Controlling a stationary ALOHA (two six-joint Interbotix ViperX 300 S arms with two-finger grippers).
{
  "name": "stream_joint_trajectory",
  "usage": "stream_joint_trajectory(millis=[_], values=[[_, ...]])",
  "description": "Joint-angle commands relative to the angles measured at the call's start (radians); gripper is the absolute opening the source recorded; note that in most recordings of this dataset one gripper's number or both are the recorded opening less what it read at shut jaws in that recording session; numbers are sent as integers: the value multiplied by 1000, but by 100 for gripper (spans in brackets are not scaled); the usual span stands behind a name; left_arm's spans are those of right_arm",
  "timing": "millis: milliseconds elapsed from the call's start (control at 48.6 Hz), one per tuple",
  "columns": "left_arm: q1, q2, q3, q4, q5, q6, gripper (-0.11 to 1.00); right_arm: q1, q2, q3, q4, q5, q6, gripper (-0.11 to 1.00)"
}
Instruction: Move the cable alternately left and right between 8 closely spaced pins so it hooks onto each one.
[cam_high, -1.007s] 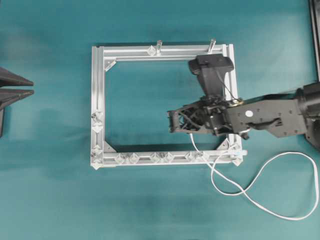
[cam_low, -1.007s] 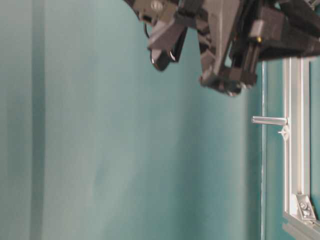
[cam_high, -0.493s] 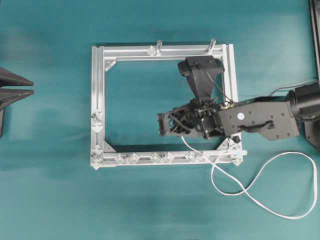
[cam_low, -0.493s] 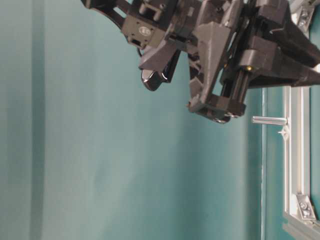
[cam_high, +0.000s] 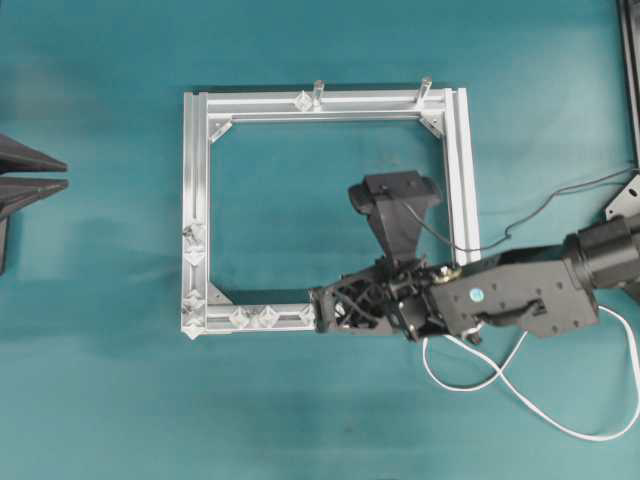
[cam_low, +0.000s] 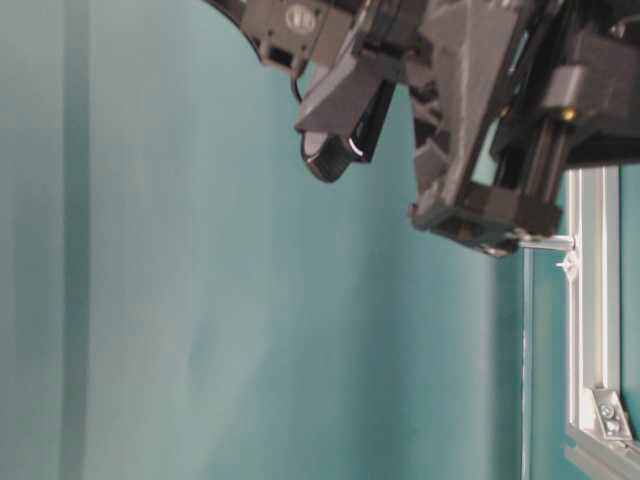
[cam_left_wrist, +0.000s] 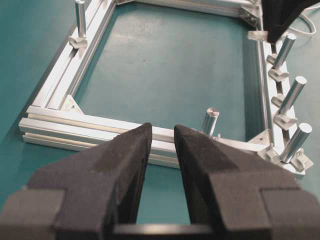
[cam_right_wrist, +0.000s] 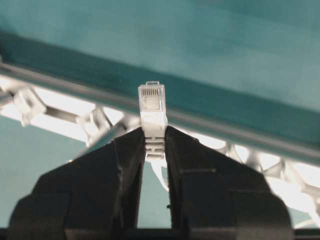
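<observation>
My right gripper is shut on the cable's clear plug, which sticks out past the fingertips. It hovers over the frame's near rail, whose middle and right stretch it hides. Two pins show on that rail left of the gripper, and others pass blurred behind the plug. The white cable trails from under the arm into loose loops at the lower right. My left gripper stays at the far left, away from the frame, open and empty.
The square aluminium frame lies mid-table with two upright metal posts on its far rail. More nubs sit on the left rail. The right arm fills the top of the table-level view. A thin black wire curves right of the frame.
My right gripper has carried the plug from inside the frame down onto the near rail and a little to the left. The cable loops shifted with it. The left arm has not moved.
</observation>
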Motion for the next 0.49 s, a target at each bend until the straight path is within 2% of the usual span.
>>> stream_joint_trajectory(millis=[0,473], values=[[2,15,-9,3,-8,-9,31,21,-15,-18,0,18,14,15],[2,15,-9,3,-8,-8,31,46,-15,-25,0,43,29,15]])
